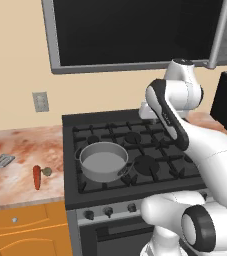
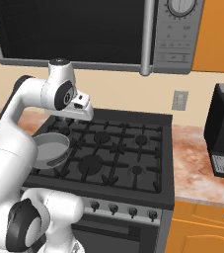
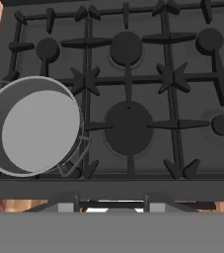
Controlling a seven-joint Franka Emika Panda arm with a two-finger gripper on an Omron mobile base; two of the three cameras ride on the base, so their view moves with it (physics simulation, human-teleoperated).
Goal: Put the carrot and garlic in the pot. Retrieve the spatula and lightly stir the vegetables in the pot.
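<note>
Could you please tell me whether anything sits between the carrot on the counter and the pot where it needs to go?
Only the garlic does. The carrot lies on the counter left of the stove, the garlic at its side toward the stove. The pot stands open and empty on the front-left burner.

Pot [image 1: 103, 161] on stove [image 1: 135, 145] (front left), carrot [image 1: 37, 177], garlic [image 1: 47, 171], spatula [image 1: 2, 161] on counter [image 1: 15, 155] left

walls beige | stove [image 2: 128, 148] black gas | counter [image 1: 15, 150] marble | cabinets [image 1: 25, 225] orange | microwave [image 2: 84, 29] overhead
</note>
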